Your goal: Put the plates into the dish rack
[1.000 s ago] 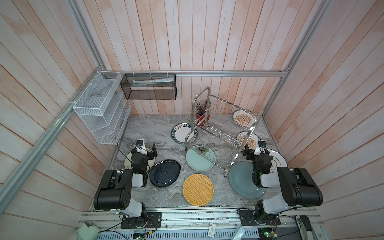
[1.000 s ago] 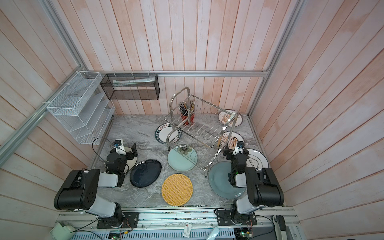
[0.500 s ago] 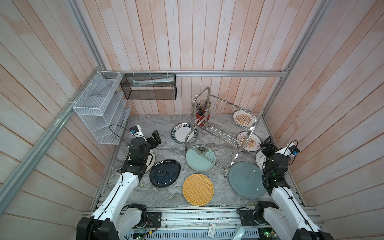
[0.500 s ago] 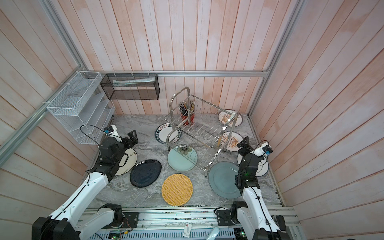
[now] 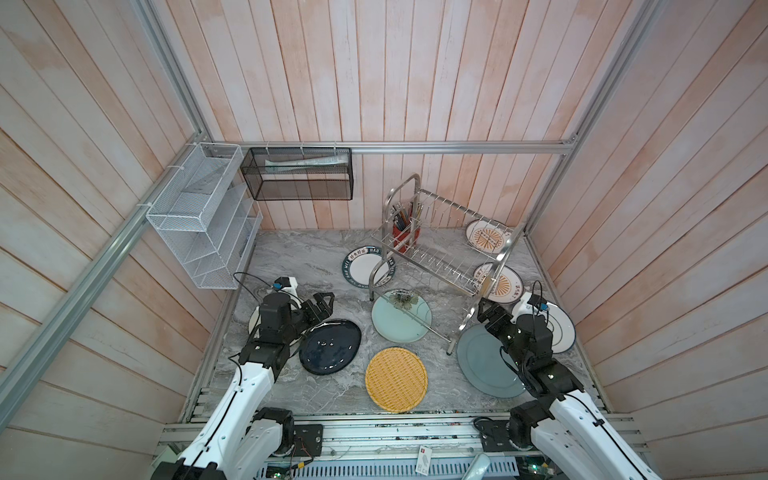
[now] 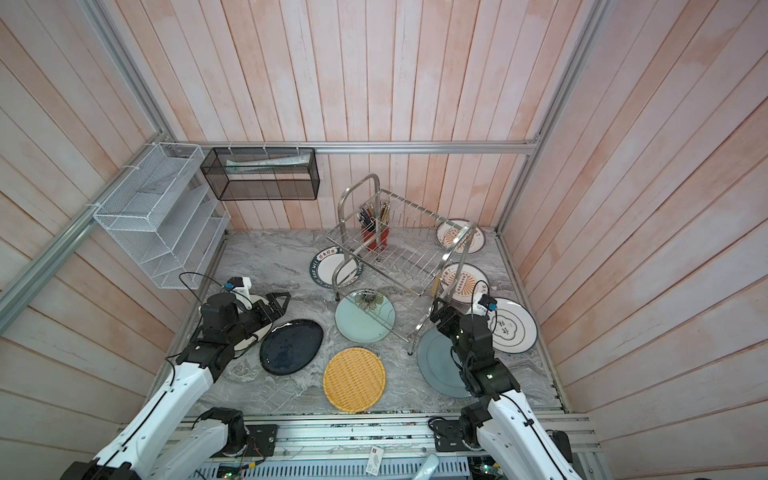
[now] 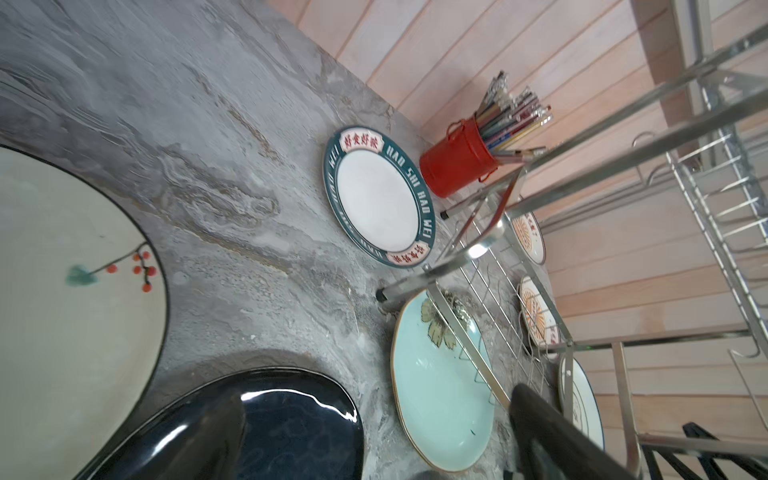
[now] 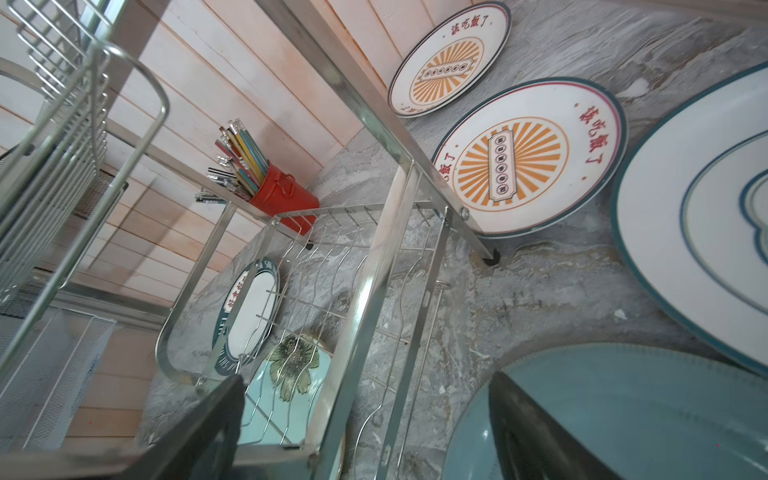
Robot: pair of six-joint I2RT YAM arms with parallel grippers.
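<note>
Grey marbled desk (image 5: 291, 257), pink plank walls (image 5: 374, 104). I count eight plates (image 5: 396, 380) flat on desk, one dish rack (image 5: 436, 262) right of centre in both top views. Berry-sprig plate (image 7: 62, 311) clear only in left wrist view; left arm (image 5: 270, 328) covers it from above. Left gripper (image 5: 324, 306) spread by black plate (image 5: 330, 347); right gripper (image 5: 487, 312) spread beside dish rack.

2 arms are showing glossy white shells on their lower links, the left arm (image 5: 245, 395) and the right arm (image 5: 582, 419), both giving way to boxy black joint housings nearer the wrist. The left gripper (image 5: 326, 306) and right gripper (image 5: 484, 316) are showing black, angular fingers. A thin black cable (image 5: 249, 275) is arcing beside the left wrist's white camera block (image 5: 286, 284), which is carrying a blue plug.
</note>
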